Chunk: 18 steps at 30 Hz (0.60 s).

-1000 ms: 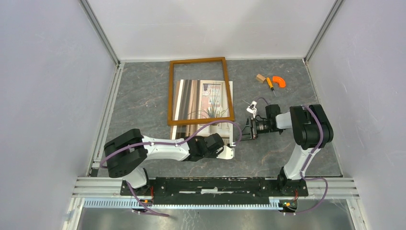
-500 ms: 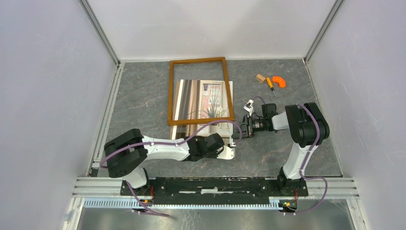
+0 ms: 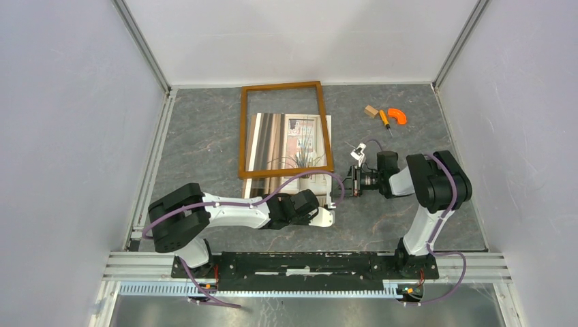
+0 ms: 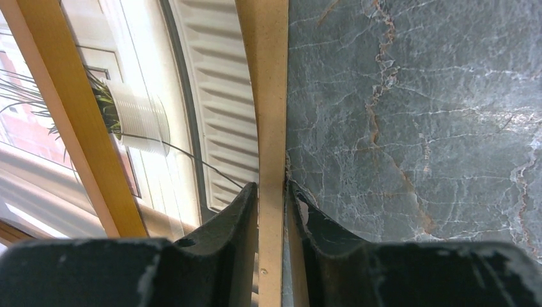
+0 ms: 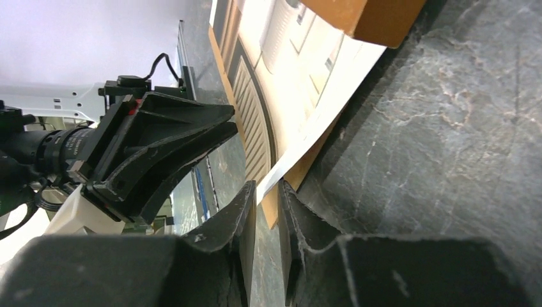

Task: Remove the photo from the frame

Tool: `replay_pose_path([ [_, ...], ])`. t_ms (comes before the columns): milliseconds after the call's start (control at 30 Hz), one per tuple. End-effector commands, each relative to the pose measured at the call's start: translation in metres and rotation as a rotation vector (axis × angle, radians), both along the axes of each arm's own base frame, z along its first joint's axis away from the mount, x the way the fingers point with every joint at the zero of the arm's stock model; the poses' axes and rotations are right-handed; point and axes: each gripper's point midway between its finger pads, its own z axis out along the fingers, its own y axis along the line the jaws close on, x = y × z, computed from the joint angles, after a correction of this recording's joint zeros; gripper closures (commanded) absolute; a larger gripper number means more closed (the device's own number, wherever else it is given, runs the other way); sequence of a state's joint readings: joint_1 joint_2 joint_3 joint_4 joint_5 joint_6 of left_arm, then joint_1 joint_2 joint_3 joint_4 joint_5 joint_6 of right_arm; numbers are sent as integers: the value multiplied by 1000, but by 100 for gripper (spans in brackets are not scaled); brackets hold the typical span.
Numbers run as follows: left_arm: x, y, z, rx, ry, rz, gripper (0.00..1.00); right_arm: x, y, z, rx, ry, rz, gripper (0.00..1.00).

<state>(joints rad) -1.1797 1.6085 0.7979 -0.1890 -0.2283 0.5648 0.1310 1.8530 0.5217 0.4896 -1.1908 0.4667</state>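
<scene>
Photo (image 3: 283, 143), glossy and bowed, lies centre, partly under thin wooden frame (image 3: 242, 129). Left gripper (image 4: 271, 188) clamps flat tan backing board (image 4: 271, 96); right gripper (image 5: 267, 187) closes in on photo's white corner.

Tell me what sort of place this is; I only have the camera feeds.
Most likely a lab robot test cell, not a home: plain white walls held by aluminium posts, a grey marble-patterned table, and the left arm and right arm bolted to a metal rail at its near edge.

A robotics lab test cell: white walls (image 3: 68, 102) and aluminium rails (image 3: 146, 170) box in a grey marbled table (image 3: 204, 129). A left arm (image 3: 232, 212) and a right arm (image 3: 436, 180) stand bolted there — no household trappings.
</scene>
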Motion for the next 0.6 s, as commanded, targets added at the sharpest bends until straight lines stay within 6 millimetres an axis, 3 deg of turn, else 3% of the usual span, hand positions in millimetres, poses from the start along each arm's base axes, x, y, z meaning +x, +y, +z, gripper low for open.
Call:
replay_pose_path([
  [0, -13, 4, -17, 15, 80, 6, 70, 10, 6, 28, 72, -101, -20, 76],
  [300, -12, 5, -17, 17, 80, 10, 70, 3, 9, 0, 24, 15, -29, 65],
  [567, -12, 4, -17, 16, 78, 13, 70, -1, 22, -1, 40, 67, -25, 64],
])
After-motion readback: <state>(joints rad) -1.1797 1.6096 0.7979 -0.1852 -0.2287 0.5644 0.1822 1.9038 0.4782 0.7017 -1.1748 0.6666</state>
